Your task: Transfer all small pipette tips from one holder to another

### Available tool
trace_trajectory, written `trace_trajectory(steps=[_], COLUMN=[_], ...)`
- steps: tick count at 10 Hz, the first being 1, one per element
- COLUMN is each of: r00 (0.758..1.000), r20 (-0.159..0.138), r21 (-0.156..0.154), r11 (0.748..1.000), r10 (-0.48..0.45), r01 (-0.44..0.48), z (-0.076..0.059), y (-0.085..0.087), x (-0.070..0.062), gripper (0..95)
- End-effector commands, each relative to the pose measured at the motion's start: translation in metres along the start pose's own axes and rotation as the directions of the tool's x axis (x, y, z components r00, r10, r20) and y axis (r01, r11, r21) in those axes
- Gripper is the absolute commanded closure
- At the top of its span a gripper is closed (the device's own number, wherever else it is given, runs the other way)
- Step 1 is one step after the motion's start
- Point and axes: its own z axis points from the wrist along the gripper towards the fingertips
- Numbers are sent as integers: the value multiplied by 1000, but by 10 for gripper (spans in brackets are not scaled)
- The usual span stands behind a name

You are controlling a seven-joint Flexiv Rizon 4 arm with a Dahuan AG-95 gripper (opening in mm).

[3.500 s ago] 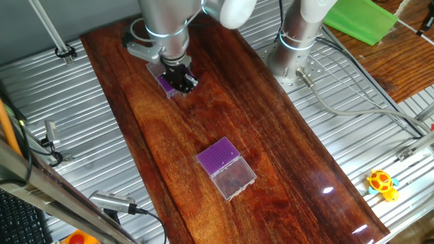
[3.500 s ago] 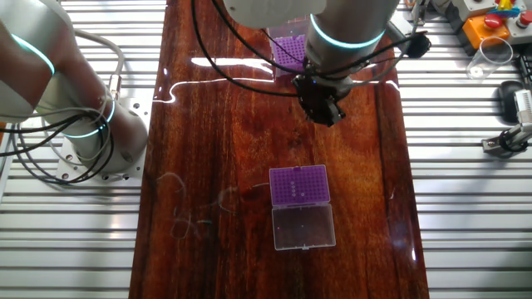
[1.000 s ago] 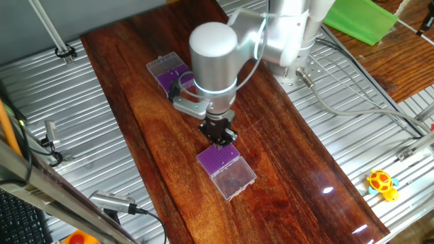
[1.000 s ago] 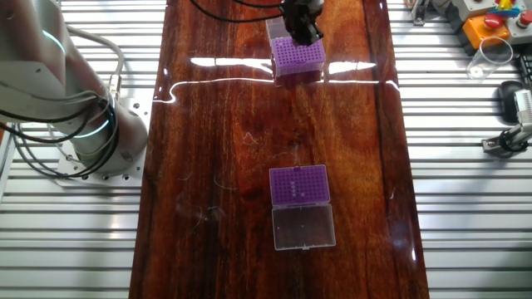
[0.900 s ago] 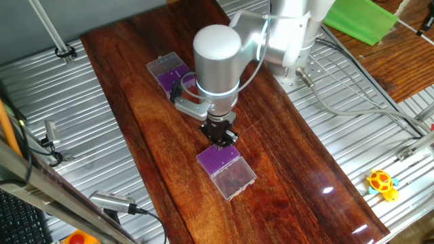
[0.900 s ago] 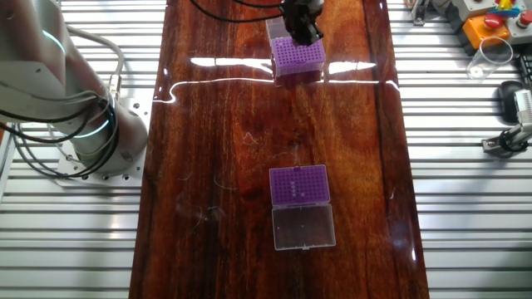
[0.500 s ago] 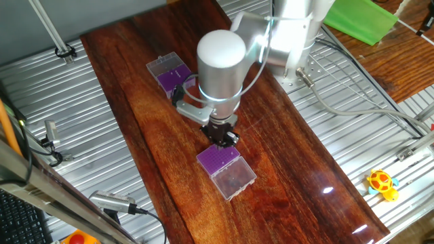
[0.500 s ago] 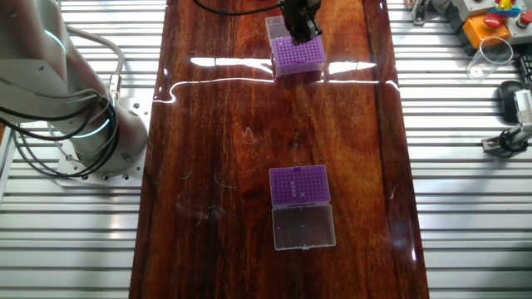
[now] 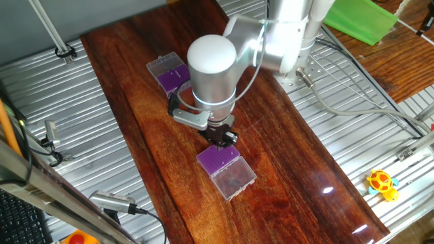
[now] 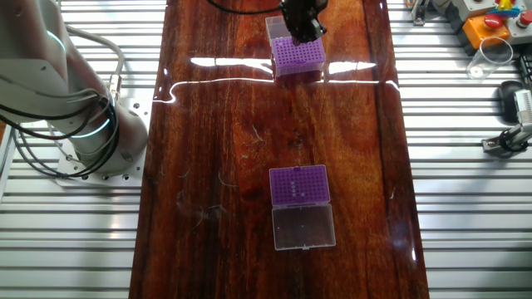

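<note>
Black two-finger gripper (image 9: 222,137) at centre frame in one fixed view, poised directly over the upper edge of a purple perforated tip holder with a clear hinged lid (image 9: 226,167); the jaws sit close together, but whether they are closed or pinch anything cannot be told — the fingertips are too small and dark. In the other fixed view the same gripper (image 10: 302,31) appears at the top centre, over that holder's purple insert (image 10: 298,55). The silver arm (image 9: 212,73) rises above it toward the upper right of the frame. A second purple tip holder with an open clear lid (image 10: 301,204) lies well apart on the dark polished wooden board (image 10: 216,124); a short row of pale specks on its insert — the small pipette tips (image 10: 297,187) — is just visible. A yellow toy (image 9: 382,184) rests on the ribbed metal table at lower right.
</note>
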Motion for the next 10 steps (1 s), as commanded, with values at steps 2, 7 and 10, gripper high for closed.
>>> trace_trajectory(steps=[2,7,10], r00=[998,997,998], r20=[10,8,11], r21=[7,13,19], r11=[998,997,998], r10=[56,70,64], r01=[-56,-70,-64], z=[2,10,19], y=[16,30,30], x=[1,12,13], gripper=[760,760,760])
